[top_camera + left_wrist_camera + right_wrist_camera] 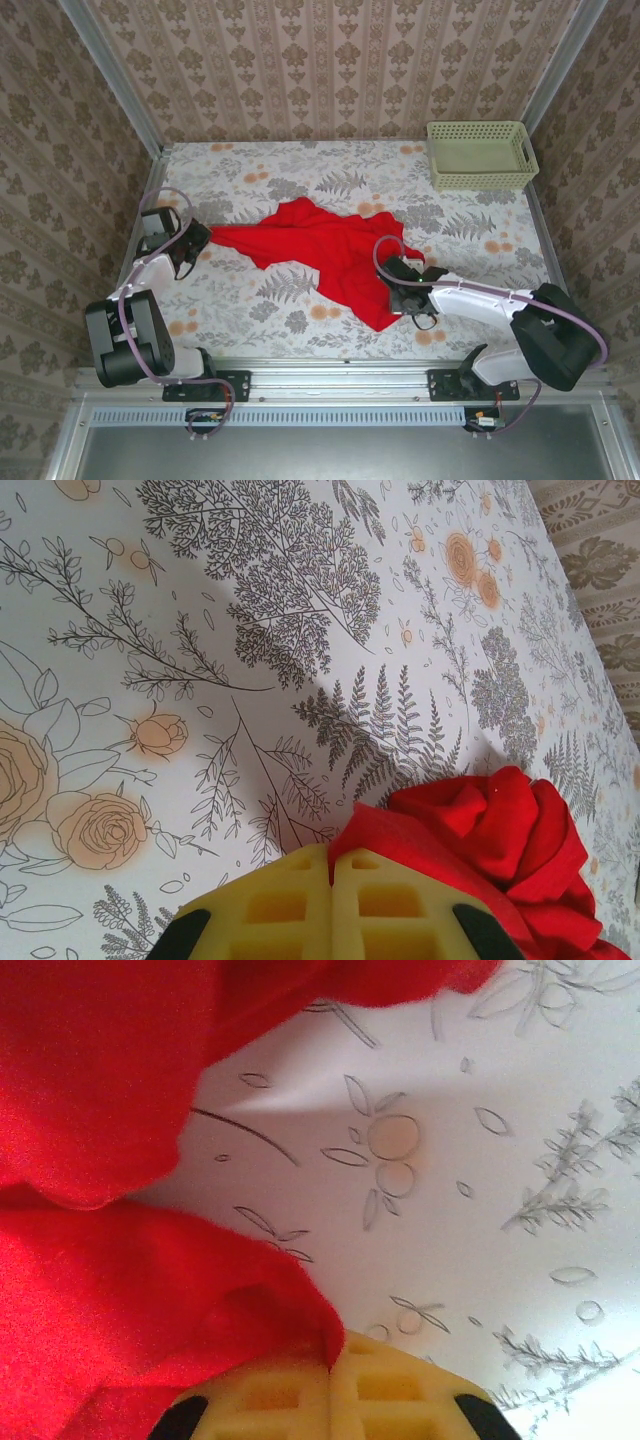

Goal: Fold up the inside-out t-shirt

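while the left tool (200, 238) is pinching the t-shirt (330, 255) at 9 o'clock, the right tool (398, 272) is pinching it at 3 o'clock. it is lying crumpled on the tabletop (300, 170).

The left pincer (331, 875) sits at the bottom edge, its yellow pads (270, 912) pressed together with an edge of the red t-shirt (490, 830) nipped between them. The cloth bunches to the right on the flowered worktop (250, 630). A patterned wall (600, 550) fills the top right corner.
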Action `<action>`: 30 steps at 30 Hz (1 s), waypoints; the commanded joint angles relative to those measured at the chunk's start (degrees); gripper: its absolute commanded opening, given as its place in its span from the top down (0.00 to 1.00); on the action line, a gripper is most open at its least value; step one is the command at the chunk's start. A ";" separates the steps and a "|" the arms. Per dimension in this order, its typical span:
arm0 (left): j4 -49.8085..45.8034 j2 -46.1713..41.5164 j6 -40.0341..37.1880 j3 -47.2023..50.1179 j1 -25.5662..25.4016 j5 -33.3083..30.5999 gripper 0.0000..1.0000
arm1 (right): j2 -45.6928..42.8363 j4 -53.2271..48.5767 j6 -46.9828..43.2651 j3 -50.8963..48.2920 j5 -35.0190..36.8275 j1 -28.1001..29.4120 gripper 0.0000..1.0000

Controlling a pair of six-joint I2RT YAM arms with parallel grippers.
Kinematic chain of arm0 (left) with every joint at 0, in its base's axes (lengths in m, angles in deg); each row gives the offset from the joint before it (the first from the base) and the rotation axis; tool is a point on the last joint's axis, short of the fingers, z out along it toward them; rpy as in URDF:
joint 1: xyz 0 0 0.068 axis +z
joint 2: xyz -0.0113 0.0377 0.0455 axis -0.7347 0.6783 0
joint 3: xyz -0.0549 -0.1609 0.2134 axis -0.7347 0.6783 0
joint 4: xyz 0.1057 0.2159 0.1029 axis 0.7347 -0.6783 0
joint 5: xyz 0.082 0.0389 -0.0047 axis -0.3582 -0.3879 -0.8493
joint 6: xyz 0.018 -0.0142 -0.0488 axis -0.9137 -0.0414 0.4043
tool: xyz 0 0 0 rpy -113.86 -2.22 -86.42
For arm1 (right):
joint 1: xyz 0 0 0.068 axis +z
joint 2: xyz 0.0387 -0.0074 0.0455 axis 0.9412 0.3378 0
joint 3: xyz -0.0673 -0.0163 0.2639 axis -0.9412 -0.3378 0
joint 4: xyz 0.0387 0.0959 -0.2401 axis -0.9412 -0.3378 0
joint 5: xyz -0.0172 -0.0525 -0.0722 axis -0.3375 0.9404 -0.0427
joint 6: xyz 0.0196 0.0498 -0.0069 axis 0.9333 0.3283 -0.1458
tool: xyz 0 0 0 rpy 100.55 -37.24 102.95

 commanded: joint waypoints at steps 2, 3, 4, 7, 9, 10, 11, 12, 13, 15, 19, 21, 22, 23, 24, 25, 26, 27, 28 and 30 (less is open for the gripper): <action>-3.43 -1.95 1.18 -2.30 0.84 -0.04 1.00 | -8.48 -14.34 2.98 7.42 6.98 -0.51 1.00; -4.46 -3.00 1.25 -3.12 1.15 -0.21 1.00 | -11.78 -17.67 2.39 10.85 8.60 -0.78 1.00; -5.44 -4.17 1.36 -4.02 1.57 -0.22 1.00 | -14.71 -21.66 1.37 15.05 11.31 -1.00 1.00; -7.27 -8.75 1.68 -6.78 3.03 0.38 1.00 | -19.39 -31.55 -5.24 29.75 21.89 -2.89 1.00; -7.80 -12.07 1.65 -8.67 3.58 0.68 1.00 | -19.13 -34.95 -11.92 39.82 28.61 -3.87 1.00; -7.69 -13.89 1.76 -9.72 3.66 0.97 1.00 | -18.26 -35.87 -15.59 45.04 31.98 -4.18 1.00; -7.52 -15.38 1.88 -10.54 3.68 1.45 1.00 | -17.48 -35.86 -19.15 48.89 33.68 -4.26 1.00; -6.99 -16.96 2.08 -11.49 3.55 2.23 1.00 | -16.23 -35.61 -22.96 53.59 33.96 -4.26 1.00; -6.54 -18.48 2.33 -12.60 3.49 3.42 1.00 | -14.85 -36.09 -25.21 58.37 33.75 -4.26 1.00; -6.32 -21.38 2.32 -14.64 3.34 5.04 1.00 | -12.66 -37.09 -28.46 65.98 32.87 -4.26 1.00; -7.88 -27.66 0.54 -19.22 3.27 6.39 1.00 | -10.58 -37.27 -33.69 77.61 33.85 -4.26 1.00; -8.45 -29.47 -0.60 -21.71 3.14 8.21 1.00 | -10.10 -37.24 -36.02 82.56 33.11 -4.26 1.00; -8.84 -30.12 -1.06 -23.16 3.15 9.42 1.00 | -10.00 -37.24 -36.91 85.03 32.86 -4.26 1.00; -9.31 -30.56 -1.18 -24.41 3.17 10.18 1.00 | -9.99 -37.16 -37.55 86.99 30.98 -4.21 1.00; -10.15 -31.01 -1.35 -26.05 3.21 10.95 1.00 | -9.99 -37.22 -38.03 89.31 29.66 -4.26 1.00; -10.77 -31.44 -1.48 -27.71 3.18 11.82 1.00 | -10.00 -37.36 -38.33 92.00 28.25 -4.26 1.00; -11.22 -31.87 -1.48 -29.41 3.19 12.65 1.00 | -10.00 -37.43 -38.55 94.54 27.09 -4.30 1.00; -11.98 -32.39 -1.48 -31.18 3.16 13.36 1.00 | -10.08 -37.50 -38.52 97.40 25.87 -4.26 1.00; -12.39 -32.93 -1.43 -32.79 3.11 13.84 1.00 | -10.34 -37.51 -38.46 100.03 24.65 -4.26 1.00; -12.64 -33.82 -1.14 -35.68 3.07 14.54 1.00 | -11.39 -35.56 -39.04 103.01 21.89 -4.26 1.00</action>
